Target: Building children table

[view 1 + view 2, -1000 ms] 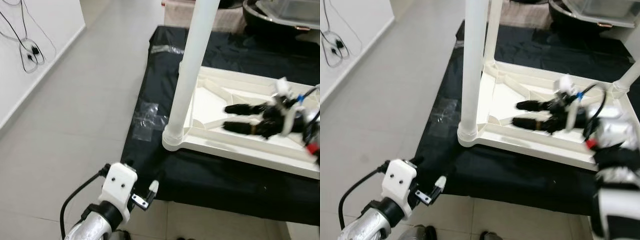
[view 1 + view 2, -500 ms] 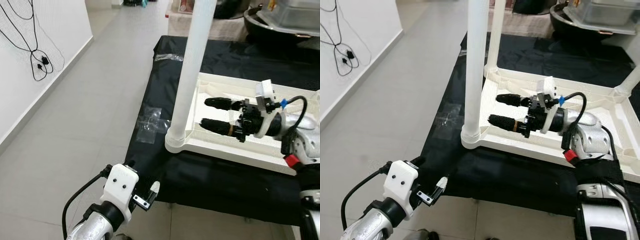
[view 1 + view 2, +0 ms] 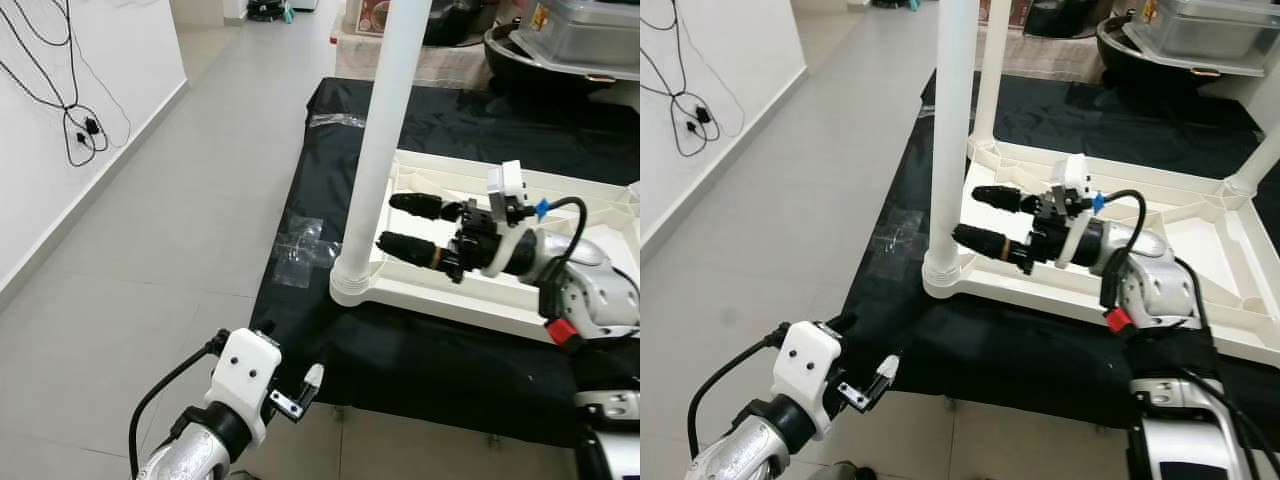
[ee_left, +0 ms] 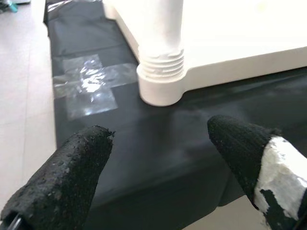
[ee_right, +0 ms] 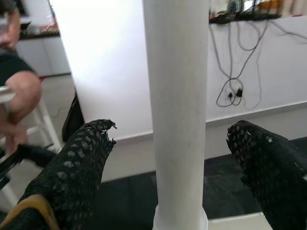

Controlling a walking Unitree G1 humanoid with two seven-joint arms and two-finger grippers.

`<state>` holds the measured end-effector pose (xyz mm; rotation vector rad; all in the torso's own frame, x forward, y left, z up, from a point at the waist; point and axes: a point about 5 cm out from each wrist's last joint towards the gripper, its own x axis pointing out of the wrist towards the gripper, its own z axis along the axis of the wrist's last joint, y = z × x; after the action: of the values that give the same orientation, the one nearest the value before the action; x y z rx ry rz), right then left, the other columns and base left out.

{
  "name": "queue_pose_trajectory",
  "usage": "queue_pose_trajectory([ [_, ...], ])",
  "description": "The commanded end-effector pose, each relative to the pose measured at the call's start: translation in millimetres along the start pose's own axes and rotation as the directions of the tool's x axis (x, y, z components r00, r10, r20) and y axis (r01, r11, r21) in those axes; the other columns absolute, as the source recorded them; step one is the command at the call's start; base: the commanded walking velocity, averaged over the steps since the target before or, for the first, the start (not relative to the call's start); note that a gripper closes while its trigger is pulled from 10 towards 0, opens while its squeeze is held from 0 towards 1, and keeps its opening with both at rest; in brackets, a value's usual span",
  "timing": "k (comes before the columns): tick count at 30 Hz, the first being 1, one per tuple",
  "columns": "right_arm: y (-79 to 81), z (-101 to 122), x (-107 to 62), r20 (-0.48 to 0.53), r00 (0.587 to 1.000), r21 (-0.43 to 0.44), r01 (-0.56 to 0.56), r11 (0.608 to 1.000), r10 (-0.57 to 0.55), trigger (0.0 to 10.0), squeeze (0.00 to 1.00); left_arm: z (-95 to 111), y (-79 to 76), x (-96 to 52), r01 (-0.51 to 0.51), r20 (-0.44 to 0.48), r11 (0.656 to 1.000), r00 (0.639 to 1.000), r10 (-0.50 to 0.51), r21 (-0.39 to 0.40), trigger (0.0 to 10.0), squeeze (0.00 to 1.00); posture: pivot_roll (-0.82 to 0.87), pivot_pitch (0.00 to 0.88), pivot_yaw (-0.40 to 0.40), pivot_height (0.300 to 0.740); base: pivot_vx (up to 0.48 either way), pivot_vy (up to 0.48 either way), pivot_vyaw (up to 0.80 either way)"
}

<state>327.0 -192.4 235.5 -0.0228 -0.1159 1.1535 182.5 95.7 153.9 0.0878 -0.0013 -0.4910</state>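
A white children's table top (image 3: 450, 300) lies upside down on a black-covered surface. A white leg (image 3: 385, 150) stands upright in its near left corner socket. My right gripper (image 3: 387, 220) is open, pointing at that leg just above the socket, with its fingertips a little short of it. In the right wrist view the leg (image 5: 178, 110) stands centred between the two black fingers (image 5: 81, 158). My left arm (image 3: 245, 385) hangs low by the surface's front edge. Its gripper (image 4: 158, 132) is open and empty, facing the leg's threaded base (image 4: 160, 72).
Two more legs (image 3: 987, 70) stand on the table top's other corners. A patch of clear tape (image 3: 297, 245) is stuck on the black cover. Cables (image 3: 75, 120) hang on the left wall beside grey floor tiles. A dark pot (image 3: 560, 50) sits behind. A person (image 5: 17, 86) sits nearby.
My right gripper has moved left across the table top toward the corner leg, staying open. The camera has tilted slightly. The left arm has barely moved.
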Motion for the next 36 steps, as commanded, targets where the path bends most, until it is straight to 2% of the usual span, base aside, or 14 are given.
queue_pose_trajectory([
  [1,2.6,-5.6,5.9,-0.018,1.0,0.003,0.004,1.0,-0.003,10.0,0.0,0.2,-2.9,0.2,0.003,0.007,1.0,1.0,-0.003,0.001,10.0,0.0,0.13,0.122,-0.046,0.74,0.0,0.0,0.0],
  [21,2.7,-11.0,24.9,-0.009,0.998,-0.003,0.063,0.998,-0.063,10.0,0.0,0.2,-4.0,0.7,0.0,0.01,1.0,1.0,0.0,-0.005,10.0,0.0,0.13,0.132,-0.049,0.74,0.0,0.0,0.0],
  [23,2.3,-9.6,31.1,0.001,0.998,-0.013,0.068,0.998,-0.068,10.0,0.0,0.1,-4.5,0.9,0.0,0.009,1.0,1.0,0.0,-0.007,10.0,0.0,0.13,0.134,-0.05,0.74,0.0,0.0,0.0],
  [36,5.4,-5.3,46.1,0.034,0.998,-0.025,0.045,0.999,-0.044,10.0,0.0,0.1,-4.6,0.7,-0.004,0.009,1.0,1.0,0.004,-0.007,10.0,0.0,0.13,0.137,-0.051,0.74,0.0,0.0,0.0],
])
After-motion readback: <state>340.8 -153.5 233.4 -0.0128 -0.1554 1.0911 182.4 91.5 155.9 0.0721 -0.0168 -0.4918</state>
